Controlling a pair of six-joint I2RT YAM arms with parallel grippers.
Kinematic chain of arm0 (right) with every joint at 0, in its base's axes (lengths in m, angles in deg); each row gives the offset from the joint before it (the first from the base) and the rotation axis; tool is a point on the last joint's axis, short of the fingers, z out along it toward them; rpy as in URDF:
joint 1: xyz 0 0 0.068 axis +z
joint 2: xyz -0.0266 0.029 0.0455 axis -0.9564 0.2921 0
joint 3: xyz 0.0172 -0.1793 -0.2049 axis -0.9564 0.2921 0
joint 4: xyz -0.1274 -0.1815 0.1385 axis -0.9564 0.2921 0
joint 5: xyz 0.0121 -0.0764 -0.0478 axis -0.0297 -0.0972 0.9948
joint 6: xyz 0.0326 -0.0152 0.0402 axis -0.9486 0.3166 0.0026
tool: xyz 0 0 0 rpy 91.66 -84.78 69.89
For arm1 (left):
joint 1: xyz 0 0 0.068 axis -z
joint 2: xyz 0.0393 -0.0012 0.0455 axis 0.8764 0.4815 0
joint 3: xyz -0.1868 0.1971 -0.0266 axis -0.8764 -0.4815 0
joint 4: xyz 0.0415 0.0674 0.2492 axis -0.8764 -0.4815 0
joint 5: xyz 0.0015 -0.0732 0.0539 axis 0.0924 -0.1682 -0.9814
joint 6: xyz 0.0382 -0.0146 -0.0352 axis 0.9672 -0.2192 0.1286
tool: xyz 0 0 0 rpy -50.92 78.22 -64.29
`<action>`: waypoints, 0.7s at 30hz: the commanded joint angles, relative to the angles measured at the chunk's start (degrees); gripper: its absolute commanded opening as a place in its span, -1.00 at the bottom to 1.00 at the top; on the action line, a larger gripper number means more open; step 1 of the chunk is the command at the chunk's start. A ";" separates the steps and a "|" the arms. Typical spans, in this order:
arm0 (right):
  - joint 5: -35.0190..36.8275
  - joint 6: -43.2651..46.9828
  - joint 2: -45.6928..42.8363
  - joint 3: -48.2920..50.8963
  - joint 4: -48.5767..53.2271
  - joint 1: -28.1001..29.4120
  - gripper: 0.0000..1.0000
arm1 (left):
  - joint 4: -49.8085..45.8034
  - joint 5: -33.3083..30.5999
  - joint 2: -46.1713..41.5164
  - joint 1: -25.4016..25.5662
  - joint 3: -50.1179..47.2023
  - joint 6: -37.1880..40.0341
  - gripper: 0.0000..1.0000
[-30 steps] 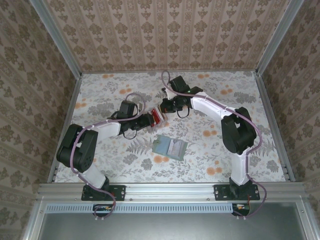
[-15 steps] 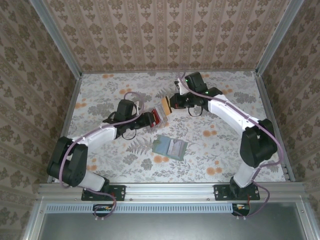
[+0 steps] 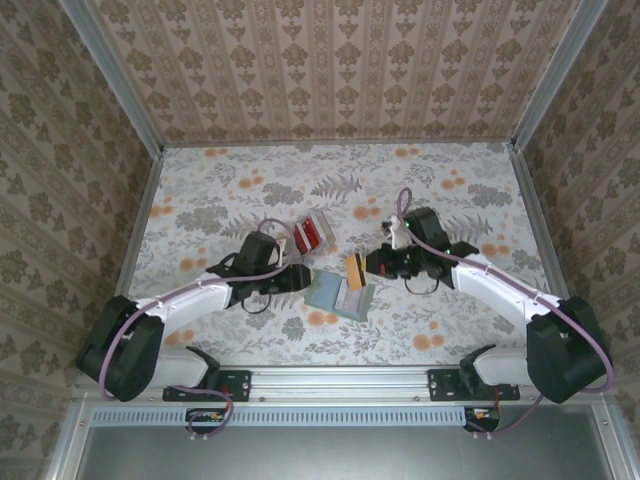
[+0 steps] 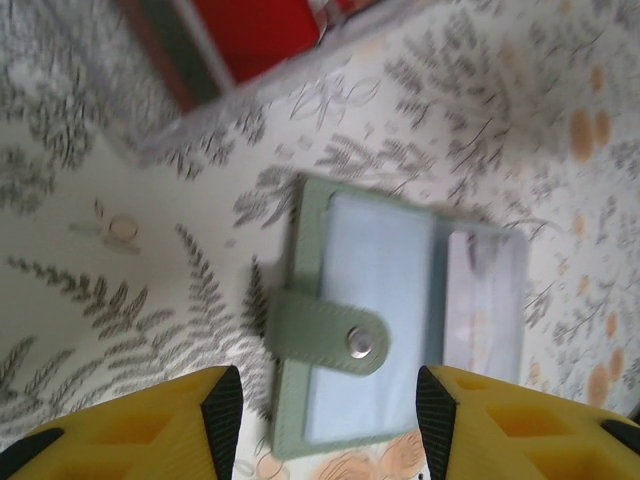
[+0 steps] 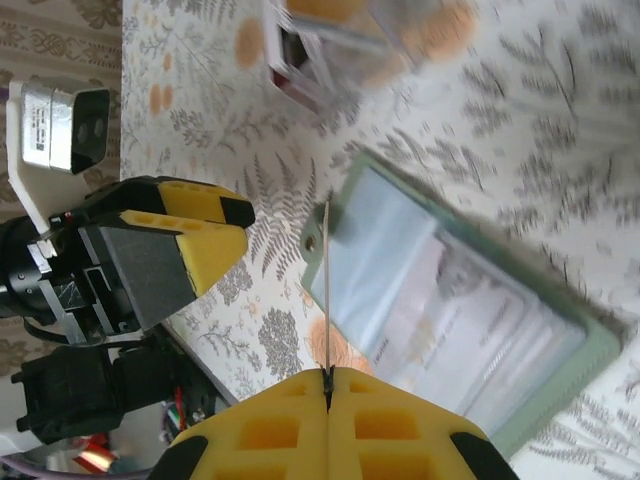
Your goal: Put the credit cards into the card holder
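Since a second ago the right pincer (image 3: 362, 268) has swung from the far middle of the counter (image 3: 220, 180) toward the near side, bringing an orange credit card (image 3: 354, 270) with it. The left pincer (image 3: 303, 279) has also come nearer, leaving the clear plastic card rack lying alone behind it.

From the top camera, the grey-green card holder (image 3: 335, 297) lies open and flat near the middle of the counter. The left pincer sits at its left edge, and the right pincer hangs over its right part with the card on edge above it.

The left wrist camera shows the left pincer (image 4: 325, 420) moderately wide, with nothing between its yellow fingers (image 4: 215, 410). The card holder (image 4: 390, 320) is below them, clear sleeves upward, its strap (image 4: 330, 330) folded across. The card rack (image 4: 240, 40) is just beyond.

In the right wrist camera, the right pincer (image 5: 328, 385) is clamped on the credit card (image 5: 327, 290), seen edge-on as a thin line over the card holder's (image 5: 450, 310) left edge. Whether card and sleeve touch cannot be told. The left pincer (image 5: 190, 240) stands just beside the holder, and the card rack (image 5: 330, 50) is blurred beyond.
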 commanded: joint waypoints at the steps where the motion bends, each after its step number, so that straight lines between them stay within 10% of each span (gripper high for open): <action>1: -1.98 -8.76 -0.97 5.19 -8.37 1.74 -1.00 | 2.40 -0.61 1.65 0.92 -0.53 0.09 0.05; 21: 8.03 -14.38 10.22 6.84 -12.56 6.62 -1.00 | 7.82 -2.93 8.55 4.82 -0.07 -1.69 0.00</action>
